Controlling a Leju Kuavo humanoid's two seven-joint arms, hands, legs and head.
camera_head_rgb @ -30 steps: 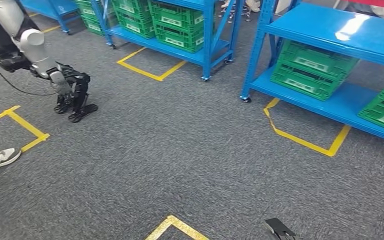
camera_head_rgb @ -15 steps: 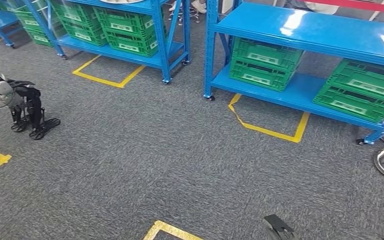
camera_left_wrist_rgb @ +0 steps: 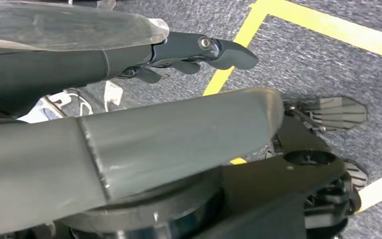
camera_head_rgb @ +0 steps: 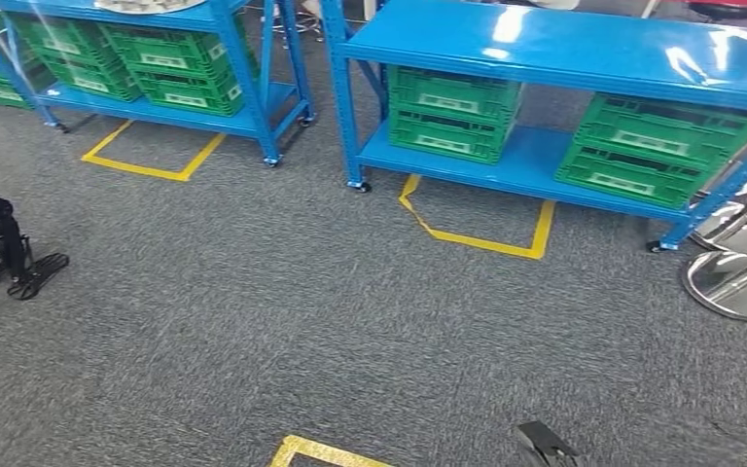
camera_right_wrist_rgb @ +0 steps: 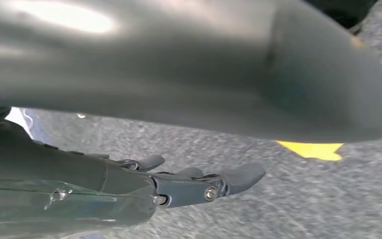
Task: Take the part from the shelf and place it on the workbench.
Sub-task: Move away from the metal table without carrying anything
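view swung toward blue steel shelf (camera_head_rgb: pixel 545 49) with green plastic crates (camera_head_rgb: pixel 452 112) | left hand (camera_head_rgb: pixel 0 243), right hand (camera_right_wrist_rgb: pixel 194 186): fingers released, empty | approach phase, part unpicked

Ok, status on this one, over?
Left robot hand open, right robot hand open. No part held yet. Blue shelf with green crates ahead; chrome bases at its right.
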